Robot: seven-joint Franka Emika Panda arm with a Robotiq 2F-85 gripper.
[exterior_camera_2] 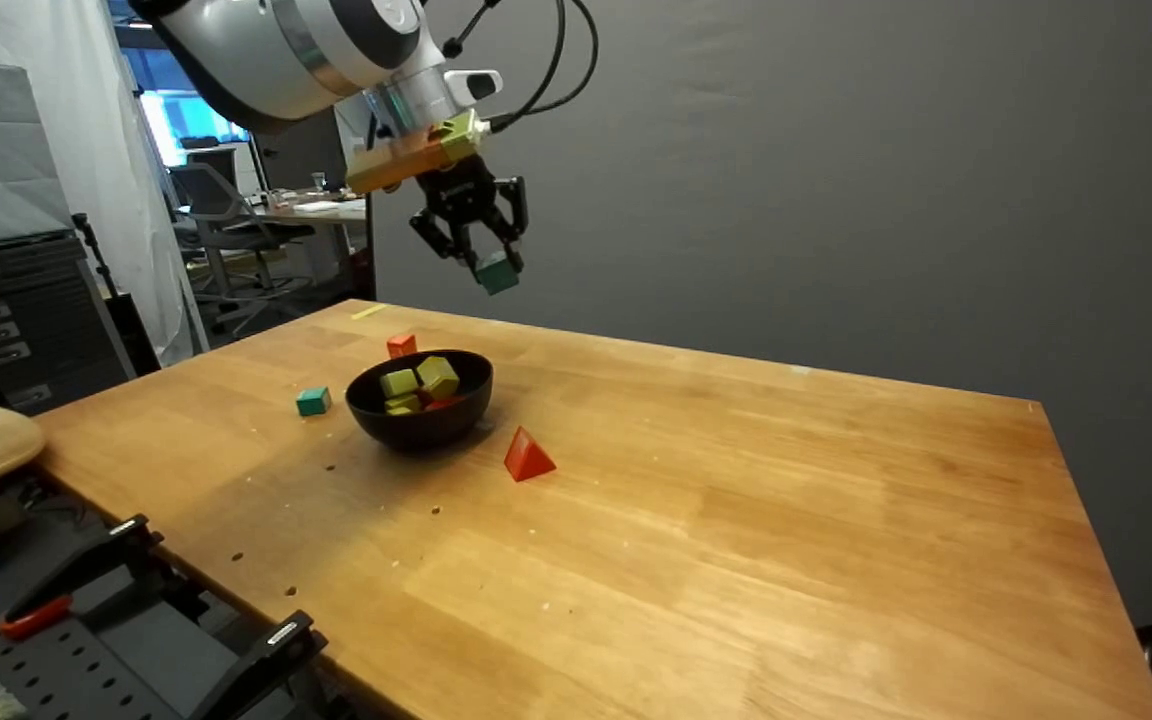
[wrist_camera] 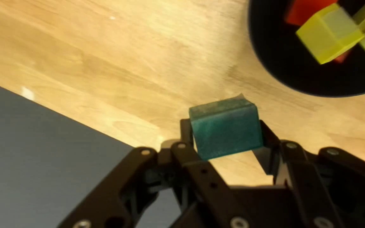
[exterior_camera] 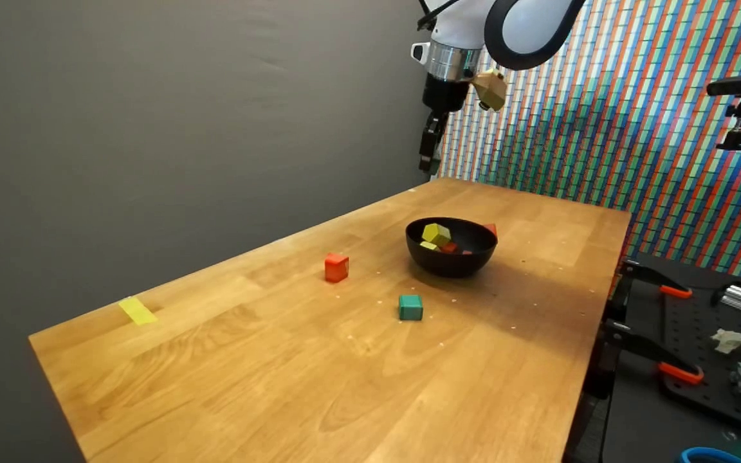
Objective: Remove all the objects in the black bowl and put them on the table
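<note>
Here the tool (exterior_camera_2: pixel 496 264) holds a green block (wrist_camera: pixel 228 131) pinched, raised above the tabletop (exterior_camera_2: pixel 786 520). Lower down stands the black bowl (exterior_camera: pixel 451 264), upright, with yellow blocks (exterior_camera_2: pixel 438 377) and red pieces (wrist_camera: pixel 306 12) in it. Near it but apart, a red pyramid (exterior_camera_2: pixel 528 458), a red cube (exterior_camera: pixel 336 267) and a second green block (exterior_camera: pixel 410 307) rest on the tabletop. Farther off lies a yellow strip (exterior_camera: pixel 137 310).

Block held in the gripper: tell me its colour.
Teal green; the block shows best in the wrist view.
</note>
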